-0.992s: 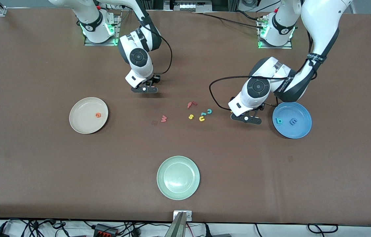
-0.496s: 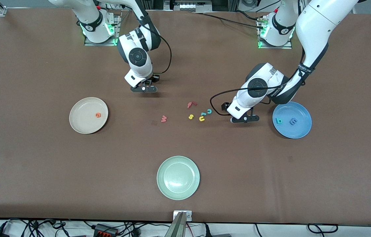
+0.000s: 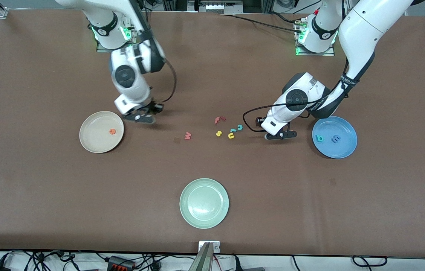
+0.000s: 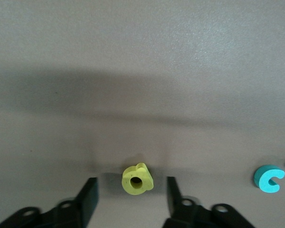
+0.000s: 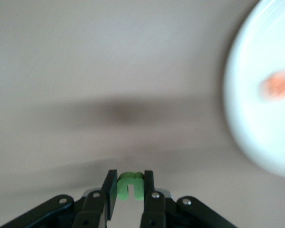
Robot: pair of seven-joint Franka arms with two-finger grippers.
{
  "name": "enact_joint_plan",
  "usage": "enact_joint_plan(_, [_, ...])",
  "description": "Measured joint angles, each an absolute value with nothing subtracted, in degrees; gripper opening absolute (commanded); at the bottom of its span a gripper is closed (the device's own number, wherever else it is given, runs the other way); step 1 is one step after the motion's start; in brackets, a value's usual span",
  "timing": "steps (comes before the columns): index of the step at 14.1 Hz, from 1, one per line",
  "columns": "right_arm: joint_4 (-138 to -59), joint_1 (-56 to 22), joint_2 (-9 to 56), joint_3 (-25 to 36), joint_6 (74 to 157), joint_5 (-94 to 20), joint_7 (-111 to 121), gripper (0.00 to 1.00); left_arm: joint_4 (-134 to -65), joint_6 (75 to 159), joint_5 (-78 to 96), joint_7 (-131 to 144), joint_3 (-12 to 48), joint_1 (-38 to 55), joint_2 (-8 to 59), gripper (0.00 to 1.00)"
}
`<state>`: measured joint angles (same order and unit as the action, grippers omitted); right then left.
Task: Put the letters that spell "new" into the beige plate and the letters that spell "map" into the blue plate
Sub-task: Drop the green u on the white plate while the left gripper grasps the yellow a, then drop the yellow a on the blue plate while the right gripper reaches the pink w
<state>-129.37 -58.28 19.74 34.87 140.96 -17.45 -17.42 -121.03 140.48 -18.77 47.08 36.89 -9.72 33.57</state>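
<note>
My right gripper (image 3: 142, 117) is shut on the dark green n (image 5: 130, 188) and hangs over the table just beside the beige plate (image 3: 86, 143). The orange e (image 3: 112, 131) lies in that plate. The pinkish-red w (image 3: 187, 136) lies on the table. My left gripper (image 3: 280, 135) is low over the table between the loose letters and the blue plate (image 3: 344, 152). Its open fingers (image 4: 88, 199) straddle the yellow p (image 4: 137, 179) with a gap on each side. The teal a (image 3: 320, 138) and the blue m (image 3: 336, 139) lie in the blue plate.
A red f (image 3: 219, 119), a yellow s (image 3: 219, 133), a yellow u (image 3: 231, 135) and a teal c (image 3: 239, 127) lie clustered mid-table. A pale green plate (image 3: 204, 203) stands nearest the front camera.
My right arm has carried the green n toward the beige plate. My left gripper has turned and settled around the yellow p, with its fingers closer together.
</note>
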Motion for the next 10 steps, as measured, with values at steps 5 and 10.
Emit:
enact_joint_plan(5, [-126.09, -44.55, 19.92, 37.19, 137.60, -17.35, 2.36, 0.14, -121.05, 140.66, -18.77, 47.10, 36.89, -9.74, 34.25, 0.51])
enact_joint_plan(10, [-125.29, -42.35, 23.28, 37.11, 137.39, -16.99, 5.06, 0.14, -121.05, 140.65, -18.77, 47.11, 36.89, -9.80, 34.46, 0.06])
